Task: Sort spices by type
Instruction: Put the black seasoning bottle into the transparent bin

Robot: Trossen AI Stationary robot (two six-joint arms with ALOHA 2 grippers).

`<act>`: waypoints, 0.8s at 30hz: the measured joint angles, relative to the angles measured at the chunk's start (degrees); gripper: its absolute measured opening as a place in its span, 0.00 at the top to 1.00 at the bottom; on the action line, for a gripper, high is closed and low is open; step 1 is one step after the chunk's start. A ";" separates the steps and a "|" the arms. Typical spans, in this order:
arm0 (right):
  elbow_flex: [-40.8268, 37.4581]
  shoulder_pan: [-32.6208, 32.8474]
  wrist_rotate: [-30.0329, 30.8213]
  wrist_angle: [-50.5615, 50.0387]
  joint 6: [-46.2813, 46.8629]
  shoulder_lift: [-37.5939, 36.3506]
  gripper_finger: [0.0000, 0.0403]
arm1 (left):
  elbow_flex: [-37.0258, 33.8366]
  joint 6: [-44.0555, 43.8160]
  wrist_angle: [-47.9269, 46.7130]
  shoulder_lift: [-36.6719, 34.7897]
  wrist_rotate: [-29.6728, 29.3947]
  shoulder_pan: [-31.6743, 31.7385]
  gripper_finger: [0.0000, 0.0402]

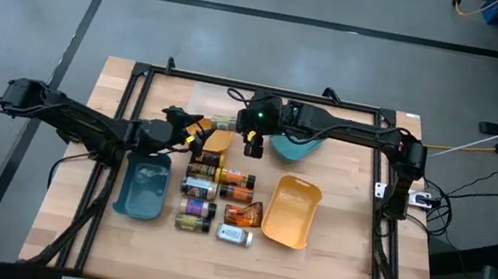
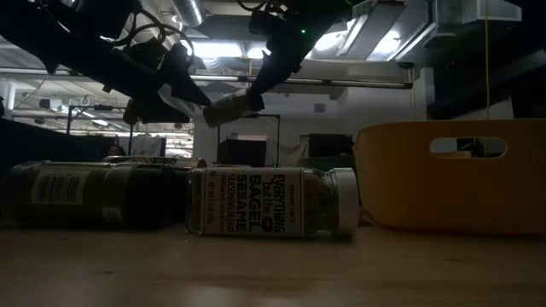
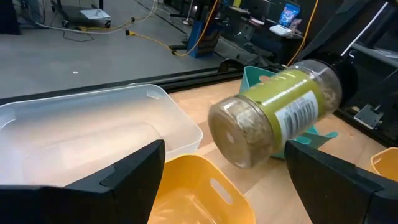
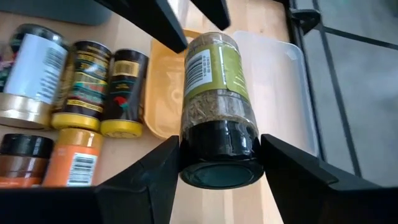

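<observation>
A spice jar (image 4: 212, 81) with a green label and a black cap hangs above the table's far middle, with my right gripper (image 4: 221, 140) shut on it. In the high view the jar (image 1: 223, 119) lies between the two grippers. My left gripper (image 3: 225, 146) is open and faces the jar's clear bottom (image 3: 239, 134). Its fingers stand on either side of that end, and I see no touch. Several more jars (image 1: 207, 165) and an orange-brown packet (image 1: 250, 215) lie on the table's middle. My right gripper pinches the jar's black cap end (image 4: 217, 149) between its two fingers. It comes slanting down from the table's right side, and the jar reaches out ahead along the fingers. The jar is lifted clear, lying nearly level (image 2: 230, 107), bottom toward my left gripper.
Below the held jar lie a clear tray (image 3: 93, 130) and a small yellow tray (image 1: 216, 141). A teal tray (image 1: 293, 149) sits under my right arm, a blue tray (image 1: 144, 186) at the left and a large orange tray (image 1: 291, 210) at the right. A black frame (image 1: 267, 90) borders the table.
</observation>
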 joint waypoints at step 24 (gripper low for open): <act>-0.04 -9.90 0.26 -0.75 -6.14 1.25 0.48 | 0.00 -0.02 -0.10 0.00 0.08 0.00 0.20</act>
